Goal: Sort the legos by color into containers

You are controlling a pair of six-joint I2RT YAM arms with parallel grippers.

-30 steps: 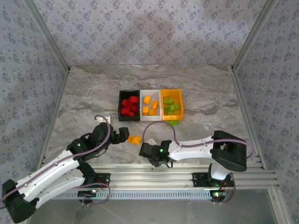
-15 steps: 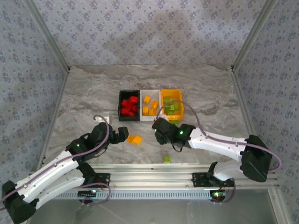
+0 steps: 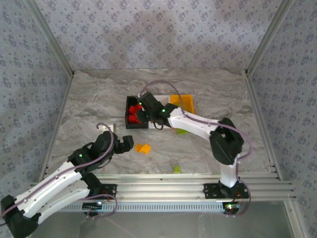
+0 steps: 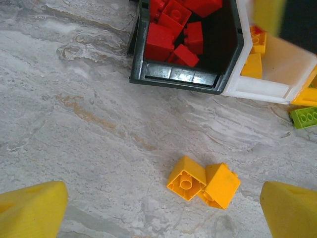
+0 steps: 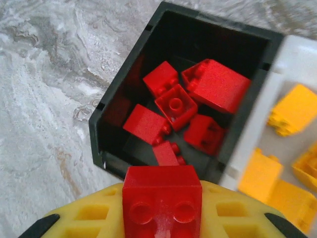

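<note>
My right gripper (image 5: 162, 218) is shut on a red lego (image 5: 162, 191) and hangs over the near rim of the black container (image 5: 106, 148), which holds several red legos (image 5: 176, 106). In the top view the right gripper (image 3: 141, 114) is above the black container (image 3: 130, 124). My left gripper (image 4: 161, 206) stands open, its yellow fingers (image 4: 32, 213) wide apart, above two orange-yellow legos (image 4: 186, 177) lying together on the table. In the top view the left gripper (image 3: 132, 144) is just left of these legos (image 3: 143, 148). The white container (image 5: 297, 64) holds orange-yellow legos (image 5: 296, 110).
The orange container (image 3: 184, 103) ends the row on the right, partly hidden by the right arm. One green lego (image 3: 182, 131) lies on the table in front of it. Another green lego (image 3: 177, 169) lies near the front rail. A marble tabletop (image 3: 89, 109) spreads around.
The right arm has swung from the table's front edge up and left to above the black container. The left arm has hardly moved.
</note>
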